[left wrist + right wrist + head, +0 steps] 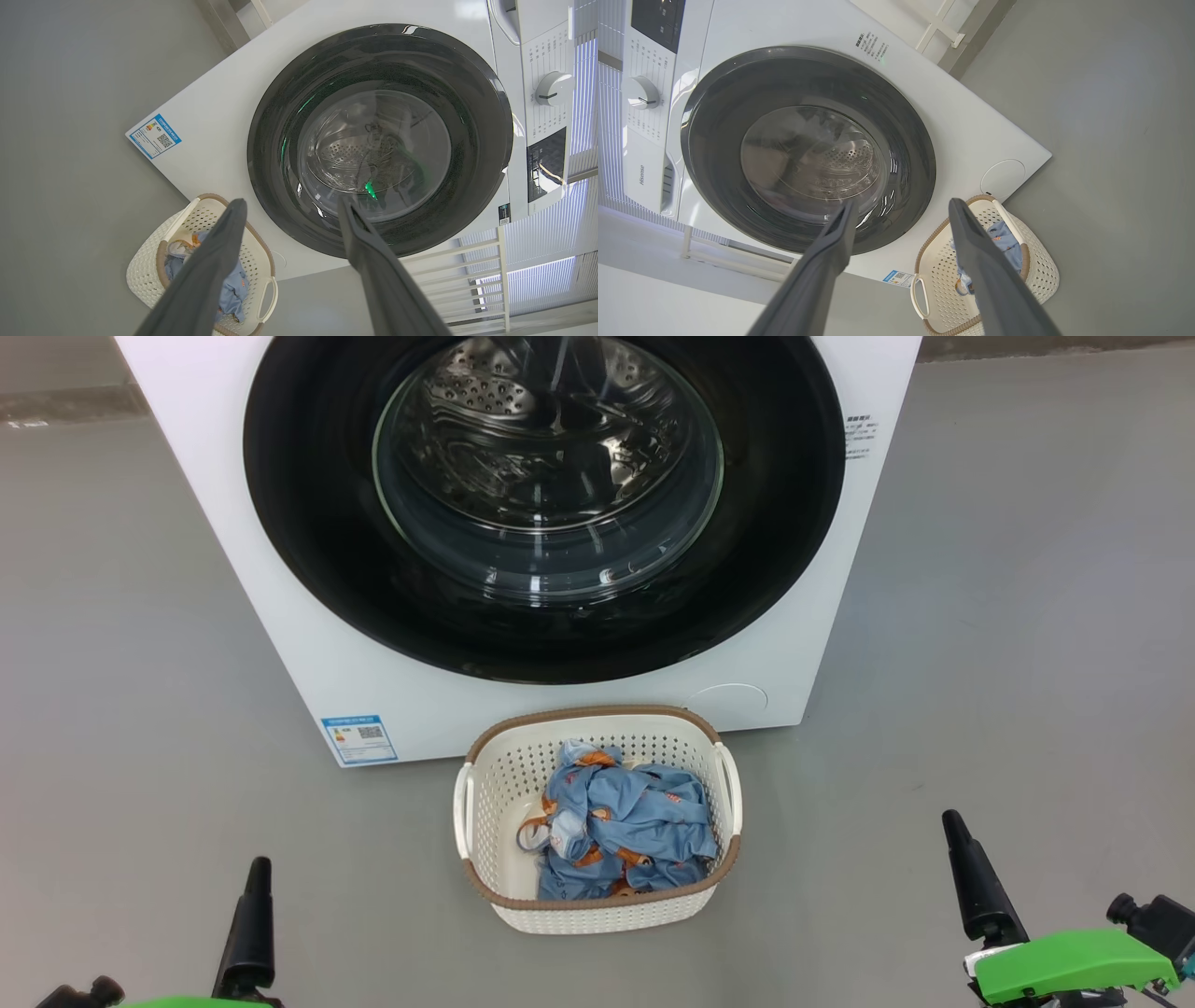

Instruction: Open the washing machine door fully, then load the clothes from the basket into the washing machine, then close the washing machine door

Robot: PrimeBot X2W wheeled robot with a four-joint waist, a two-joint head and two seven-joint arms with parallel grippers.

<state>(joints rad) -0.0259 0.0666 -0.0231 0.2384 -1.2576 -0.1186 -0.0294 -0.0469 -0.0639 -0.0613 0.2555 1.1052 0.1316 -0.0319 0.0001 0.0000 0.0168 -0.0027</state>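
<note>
The white washing machine [233,532] stands ahead with its round door [546,476] shut, black rim flat against the front and the steel drum visible through the glass. On the floor just before it sits the cream basket [597,713], holding the crumpled light blue clothes [625,821] with orange prints. My left gripper [290,201] is open and empty, low at the left, well short of the basket. Open and empty too, my right gripper [902,203] hangs low at the right. One dark finger of each shows in the head view, left finger [247,933] and right finger [976,882].
Grey floor [1008,616] spreads on both sides of the machine and basket. A blue label [359,739] marks the washer's lower left corner, a round cover [728,698] its lower right. The control dial [553,88] is up top. A white rack [467,275] stands beside the machine.
</note>
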